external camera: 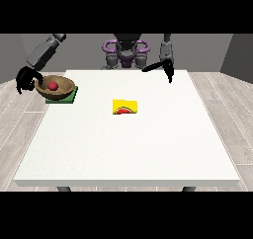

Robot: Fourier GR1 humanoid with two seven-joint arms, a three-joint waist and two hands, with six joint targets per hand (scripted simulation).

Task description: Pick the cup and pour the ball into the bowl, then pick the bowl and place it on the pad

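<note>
Over the green pad [63, 97], a brown bowl [55, 85] holds a red ball [52, 86].

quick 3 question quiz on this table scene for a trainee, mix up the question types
1. True or false: the red ball lies inside the brown bowl.
2. Multiple choice: the bowl sits over which thing? A) the yellow cup B) the green pad C) the bare white table
3. Fill in: the hand at the view's left curls at the bowl's rim, while the hand at the view's right hangs ____ the table, holding nothing.

Key:
1. True.
2. B. The pad shows under the bowl's right side, near the table's left edge.
3. Above. The cup lies on its side mid-table, apart from both hands.
</note>
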